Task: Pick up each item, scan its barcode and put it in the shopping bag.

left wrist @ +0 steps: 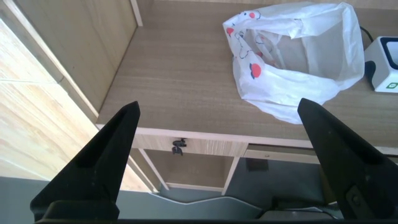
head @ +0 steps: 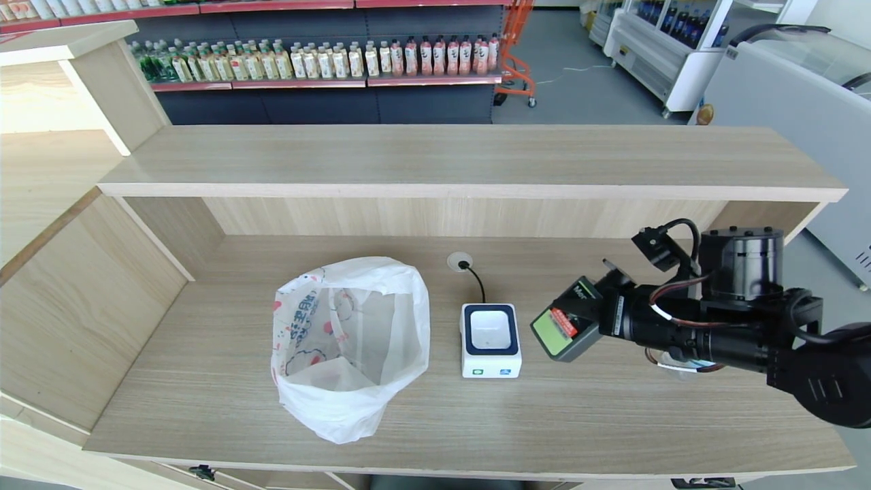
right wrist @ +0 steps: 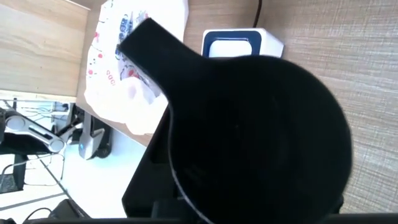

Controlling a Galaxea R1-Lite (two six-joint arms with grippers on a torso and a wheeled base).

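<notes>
Nearest in: right gripper point(head: 593, 309) clamped on a small dark box point(head: 568, 327), held above the countertop point(head: 612, 415), arm lying in from the robot's right. Green face with a red label turned out toward the left and slightly up; barcode not legible, so which side carries it is unknown. Just left of the box, close but apart: scanner point(head: 491, 340), white, dark-framed window facing up, cable point(head: 476, 282) running to the back. Box not yet over that window, so probably a short carry leftward, plus a tilt of the coded face down toward the glass. Further left, beside the scanner: shopping bag point(head: 350, 347), mouth open upward, contents hard to tell. Left gripper point(left wrist: 219, 107) spread wide, holding nothing, off the front-left edge of the counter, bag beyond it. Right arm far nearer the scanner; judged the one for both scan and drop.
</notes>
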